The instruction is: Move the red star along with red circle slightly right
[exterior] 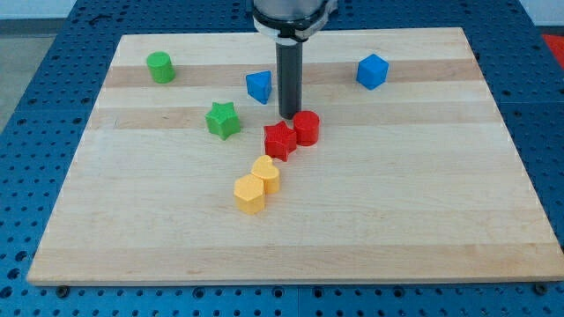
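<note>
The red star (279,141) lies near the middle of the wooden board (423,220). The red circle (306,128) touches it on its upper right. My tip (288,119) stands just above the red star and against the left side of the red circle, at the gap between the two. The dark rod rises from there to the view's top.
A green star (223,120) lies left of the tip and a blue triangle-like block (259,86) just upper left of the rod. A green circle (159,67) is at the top left, a blue cube (372,71) at the top right. A yellow heart (266,173) and a yellow hexagon (249,194) touch below the red star.
</note>
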You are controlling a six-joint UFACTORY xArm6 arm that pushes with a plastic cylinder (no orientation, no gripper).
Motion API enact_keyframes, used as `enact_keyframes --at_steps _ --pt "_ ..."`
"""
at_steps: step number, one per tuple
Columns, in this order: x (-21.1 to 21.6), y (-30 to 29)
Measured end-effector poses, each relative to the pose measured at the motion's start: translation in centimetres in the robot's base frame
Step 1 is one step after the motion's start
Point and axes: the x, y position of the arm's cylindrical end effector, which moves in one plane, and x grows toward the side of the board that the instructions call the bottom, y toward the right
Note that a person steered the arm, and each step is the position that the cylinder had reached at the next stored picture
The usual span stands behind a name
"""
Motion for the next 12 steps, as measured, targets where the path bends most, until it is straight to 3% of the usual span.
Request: enact_keyframes --at_steps 7,12 --pt "6.8 -11.0" --pt "7.0 0.4"
